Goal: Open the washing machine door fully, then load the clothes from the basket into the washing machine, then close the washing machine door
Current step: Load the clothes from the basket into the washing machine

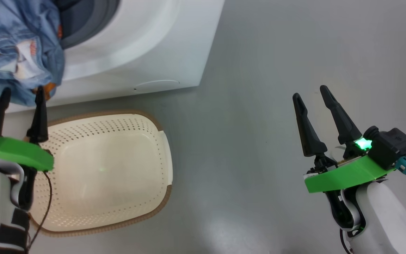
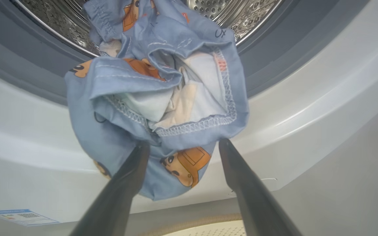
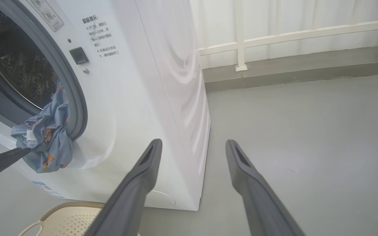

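Observation:
The light blue bear-print clothes [image 1: 16, 53] hang over the lower lip of the washing machine [image 1: 136, 46] opening, partly in the steel drum [image 2: 241, 16] and partly dangling outside [image 2: 156, 98]. My left gripper [image 2: 184, 142] is open, and its tips reach the bundle's lower edge without clamping it. The same bundle [image 3: 48, 141] droops from the grey gasket in the right wrist view. The cream basket [image 1: 160, 130] sits on the floor below with nothing in it. My right gripper [image 1: 310, 91] is open and holds nothing, well right of the machine. The washing machine door is out of view.
Grey floor [image 1: 277, 53] stretches open to the right of the machine. A white railing [image 3: 241, 42] and a low ledge run behind it. The round service flap [image 1: 157, 84] and a blue label [image 2: 21, 216] mark the machine's lower front.

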You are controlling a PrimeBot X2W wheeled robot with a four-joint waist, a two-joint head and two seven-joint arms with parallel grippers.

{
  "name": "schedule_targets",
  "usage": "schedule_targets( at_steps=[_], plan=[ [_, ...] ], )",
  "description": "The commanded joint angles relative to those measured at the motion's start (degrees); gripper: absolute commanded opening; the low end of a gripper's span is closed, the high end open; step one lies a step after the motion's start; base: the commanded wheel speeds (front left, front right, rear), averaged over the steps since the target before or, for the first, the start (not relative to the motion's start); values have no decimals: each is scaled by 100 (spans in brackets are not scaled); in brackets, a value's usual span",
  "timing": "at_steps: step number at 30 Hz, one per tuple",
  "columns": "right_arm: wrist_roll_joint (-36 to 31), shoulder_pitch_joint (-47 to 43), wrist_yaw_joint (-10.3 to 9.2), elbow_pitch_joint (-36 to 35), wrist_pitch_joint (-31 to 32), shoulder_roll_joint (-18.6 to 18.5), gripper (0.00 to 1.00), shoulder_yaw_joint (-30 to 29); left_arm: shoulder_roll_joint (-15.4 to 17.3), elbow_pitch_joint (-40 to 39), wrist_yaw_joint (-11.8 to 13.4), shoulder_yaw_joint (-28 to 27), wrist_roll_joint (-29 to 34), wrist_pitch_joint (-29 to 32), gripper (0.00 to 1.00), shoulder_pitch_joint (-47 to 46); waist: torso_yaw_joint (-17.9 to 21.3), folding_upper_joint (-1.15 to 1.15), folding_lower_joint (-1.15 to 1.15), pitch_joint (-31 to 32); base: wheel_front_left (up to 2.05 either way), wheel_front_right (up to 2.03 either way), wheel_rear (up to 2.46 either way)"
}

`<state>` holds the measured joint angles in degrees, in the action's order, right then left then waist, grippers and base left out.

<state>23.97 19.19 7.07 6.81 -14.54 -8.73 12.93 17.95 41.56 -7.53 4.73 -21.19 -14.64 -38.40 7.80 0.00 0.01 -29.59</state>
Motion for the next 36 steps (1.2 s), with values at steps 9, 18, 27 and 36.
schedule_targets(
  at_steps=[9, 18, 27, 36],
  plan=[
    [-123, 139, 42, -167, -46, 107, 100, 174, 523, 282, 4, 235, -15, -36, 100, -610, 301, 0, -1, -378, 0, 0, 0],
    [-123, 196, 42, -163, -46, 175, 100, 257, 685, 628, 4, 403, -14, -36, 100, -968, 465, 0, -1, -492, 0, 0, 0],
    [-119, 198, 42, -175, -46, 223, 100, 316, 774, 1077, 4, 166, 225, -36, 100, -1296, 625, 0, -1, -538, 0, 0, 0],
    [-130, 188, 42, -170, -46, 246, 100, 309, 699, 1131, 16, -158, 417, -36, 0, -1451, 652, 0, -1, -531, 0, 0, 0]
  ],
)
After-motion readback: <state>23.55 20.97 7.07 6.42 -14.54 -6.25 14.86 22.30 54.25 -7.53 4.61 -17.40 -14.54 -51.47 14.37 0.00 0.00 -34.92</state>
